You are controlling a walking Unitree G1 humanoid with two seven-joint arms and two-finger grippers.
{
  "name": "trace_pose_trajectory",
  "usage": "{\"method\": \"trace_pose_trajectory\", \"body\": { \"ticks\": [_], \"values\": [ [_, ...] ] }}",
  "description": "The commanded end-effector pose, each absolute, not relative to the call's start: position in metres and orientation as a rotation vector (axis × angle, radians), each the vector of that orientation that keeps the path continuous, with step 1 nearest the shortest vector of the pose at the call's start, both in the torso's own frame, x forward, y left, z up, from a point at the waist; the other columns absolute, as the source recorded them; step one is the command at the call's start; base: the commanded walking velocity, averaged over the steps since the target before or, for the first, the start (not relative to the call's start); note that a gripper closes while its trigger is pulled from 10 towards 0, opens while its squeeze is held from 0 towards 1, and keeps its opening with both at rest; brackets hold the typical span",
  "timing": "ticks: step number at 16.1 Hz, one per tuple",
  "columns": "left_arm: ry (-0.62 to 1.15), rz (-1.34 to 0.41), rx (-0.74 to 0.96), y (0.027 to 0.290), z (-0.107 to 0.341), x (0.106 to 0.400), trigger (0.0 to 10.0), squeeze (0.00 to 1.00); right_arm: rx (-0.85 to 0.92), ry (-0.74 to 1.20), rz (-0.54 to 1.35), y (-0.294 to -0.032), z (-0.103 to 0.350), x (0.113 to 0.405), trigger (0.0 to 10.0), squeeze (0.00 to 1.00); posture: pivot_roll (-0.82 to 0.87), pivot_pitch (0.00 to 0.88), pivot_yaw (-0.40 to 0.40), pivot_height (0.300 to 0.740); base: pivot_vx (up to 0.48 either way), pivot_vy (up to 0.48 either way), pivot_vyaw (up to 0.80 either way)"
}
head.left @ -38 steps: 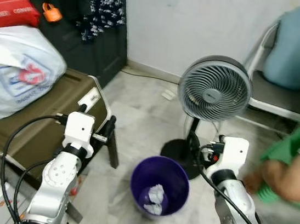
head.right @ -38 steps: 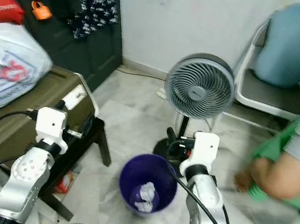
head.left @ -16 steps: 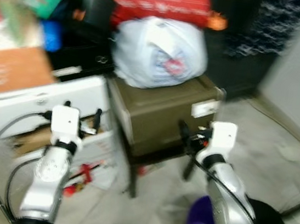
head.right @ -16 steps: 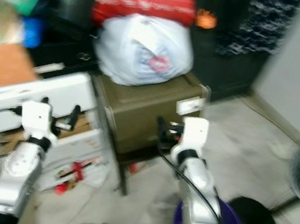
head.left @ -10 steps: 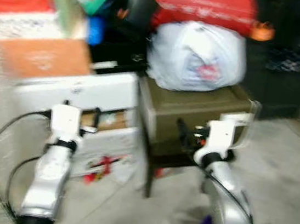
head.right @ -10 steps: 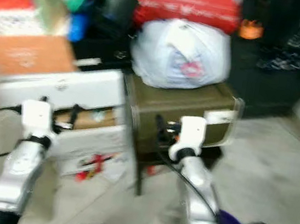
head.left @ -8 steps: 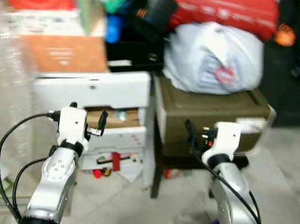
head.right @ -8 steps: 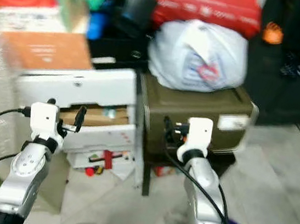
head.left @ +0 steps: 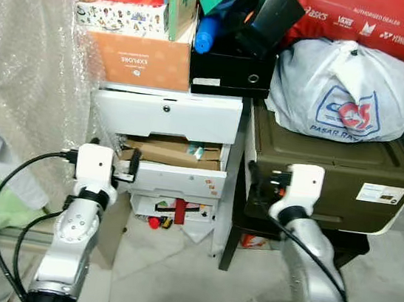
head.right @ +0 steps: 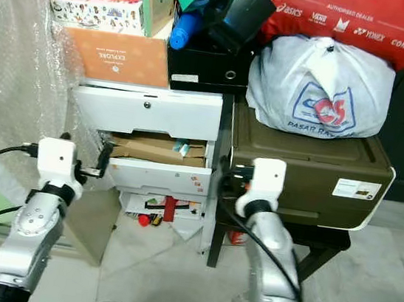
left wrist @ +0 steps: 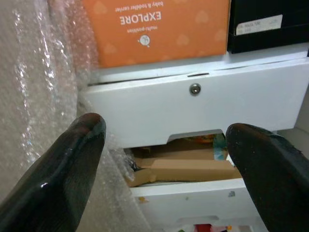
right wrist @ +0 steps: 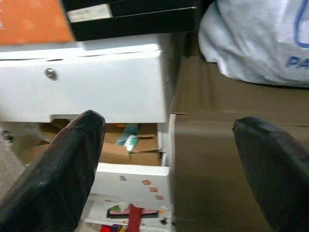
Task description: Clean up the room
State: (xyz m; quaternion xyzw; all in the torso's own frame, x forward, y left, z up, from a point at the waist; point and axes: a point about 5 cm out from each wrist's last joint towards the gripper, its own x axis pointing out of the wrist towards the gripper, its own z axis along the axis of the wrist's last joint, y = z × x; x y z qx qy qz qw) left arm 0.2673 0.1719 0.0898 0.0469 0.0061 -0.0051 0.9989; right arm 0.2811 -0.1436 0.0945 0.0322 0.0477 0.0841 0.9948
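**Both grippers empty and raised before a crowded drawer unit**

The left gripper [left wrist: 161, 159] and the right gripper [right wrist: 169, 164] are held up at chest height, fingers spread wide with nothing between them. I judge this a carrying-ready pose while the robot looks for what to tidy next; neither touches anything.

Straight ahead stands a white drawer unit [head.left: 165, 116]. Its top drawer is partly open, while the middle drawer [head.left: 168, 179] is pulled out, probably left so because it is overfull: flattened brown cardboard [left wrist: 188, 169] and a small teal packet fill it to the rim. Under the unit's bottom edge, on the floor, small red and white odds and ends [head.left: 172, 210] lie scattered; these look like the likeliest things to clean up.

On the unit's top sit an orange box [head.left: 139, 59] at the left edge and a black box [head.left: 231, 69] at the right. Just beside the unit, an olive-brown storage trunk [head.left: 326, 167] rests on a dark stand and carries a tied white plastic bag [head.left: 344, 91], with a red bag [head.left: 368, 24] above it. Bubble wrap [head.left: 35, 62] hangs along the unit's left side.
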Motion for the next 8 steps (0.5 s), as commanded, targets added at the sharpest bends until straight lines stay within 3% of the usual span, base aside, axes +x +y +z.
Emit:
{"method": "trace_pose_trajectory", "body": {
  "ticks": [1, 8],
  "values": [
    [0.009, -0.003, 0.105, 0.1728, 0.0924, 0.2686, 10.0, 0.00, 0.059, 0.084, 0.159, -0.1444, 0.0980, 0.2831, 10.0, 0.00, -0.12, 0.004, 0.033, 0.740, 0.000, 0.000, 0.00],
    [0.007, -0.018, 0.098, 0.1709, 0.0930, 0.2700, 10.0, 0.00, 0.040, 0.079, 0.161, -0.1425, 0.0990, 0.2850, 10.0, 0.00, -0.12, 0.004, 0.032, 0.740, 0.000, 0.000, 0.00]
  ]
}}
